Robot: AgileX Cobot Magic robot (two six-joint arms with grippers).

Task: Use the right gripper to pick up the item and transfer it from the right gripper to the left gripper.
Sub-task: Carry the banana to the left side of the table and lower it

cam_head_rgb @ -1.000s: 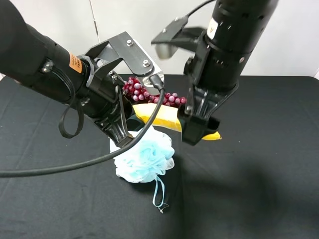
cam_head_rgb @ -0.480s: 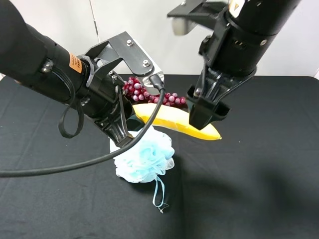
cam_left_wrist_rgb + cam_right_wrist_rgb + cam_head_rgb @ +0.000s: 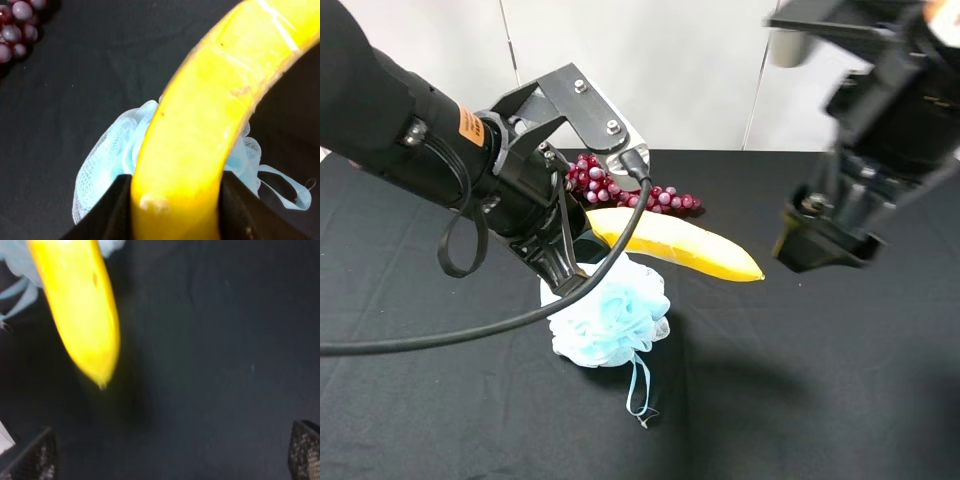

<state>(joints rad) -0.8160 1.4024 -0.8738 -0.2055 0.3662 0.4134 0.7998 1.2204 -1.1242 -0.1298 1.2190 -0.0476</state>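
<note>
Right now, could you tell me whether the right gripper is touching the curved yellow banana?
Apart. The right wrist view shows the curved yellow banana ending short of the right gripper, whose jaws stand open, with dark tablecloth between.

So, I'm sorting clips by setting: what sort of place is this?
Likely a robot lab test bench: a black-draped table, plain white wall panels behind, and mismatched props, namely a banana, a grape bunch and a blue bath pouf.
</note>
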